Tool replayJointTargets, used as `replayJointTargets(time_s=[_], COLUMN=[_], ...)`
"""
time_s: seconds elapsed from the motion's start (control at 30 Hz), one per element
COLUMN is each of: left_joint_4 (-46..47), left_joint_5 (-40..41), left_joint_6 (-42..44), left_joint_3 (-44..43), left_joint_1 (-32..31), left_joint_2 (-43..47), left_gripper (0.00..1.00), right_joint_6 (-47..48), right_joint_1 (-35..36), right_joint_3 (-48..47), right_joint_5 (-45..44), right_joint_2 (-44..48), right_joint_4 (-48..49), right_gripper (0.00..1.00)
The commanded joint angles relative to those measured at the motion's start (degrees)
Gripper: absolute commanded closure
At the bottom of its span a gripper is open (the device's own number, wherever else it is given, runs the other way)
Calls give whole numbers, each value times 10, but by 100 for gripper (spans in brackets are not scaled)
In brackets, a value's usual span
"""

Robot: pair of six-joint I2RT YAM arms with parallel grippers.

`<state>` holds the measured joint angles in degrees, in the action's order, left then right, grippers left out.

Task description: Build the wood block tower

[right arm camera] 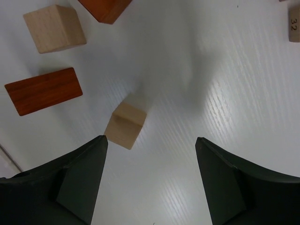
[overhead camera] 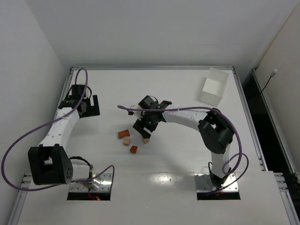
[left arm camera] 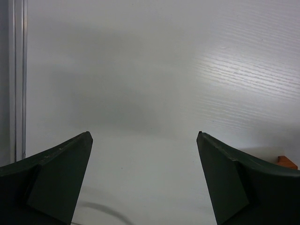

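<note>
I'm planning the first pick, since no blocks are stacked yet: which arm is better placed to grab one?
Right. The right gripper hangs open over the scattered wood blocks, with a tan cube close beside it. The left gripper, also open, sits off to their side.

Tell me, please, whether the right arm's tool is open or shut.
Open. In the right wrist view the right tool is spread wide, and the pale block lies on the table, ungripped.
</note>
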<state>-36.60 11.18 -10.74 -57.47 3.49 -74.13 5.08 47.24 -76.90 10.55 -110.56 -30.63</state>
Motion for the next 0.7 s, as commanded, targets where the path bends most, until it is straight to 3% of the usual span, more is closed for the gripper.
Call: replayJointTargets(time_s=[0.0,0.23,0.67], left_joint_4=[10,15,21], left_joint_5=[-2,-7,-13], left_joint_6=[-5,-5,-5], left_joint_3=[-2,3,9], left_joint_1=[13,13,13], left_joint_2=[13,13,13], left_gripper=[7,7,7], right_joint_6=[-17,-23,-39], right_joint_1=[16,41,47], right_joint_3=[-33,-8,11], right_joint_5=[10,10,-20], right_joint_2=[2,8,1], right_joint_4=[0,-6,5], right_gripper=[28,34,36])
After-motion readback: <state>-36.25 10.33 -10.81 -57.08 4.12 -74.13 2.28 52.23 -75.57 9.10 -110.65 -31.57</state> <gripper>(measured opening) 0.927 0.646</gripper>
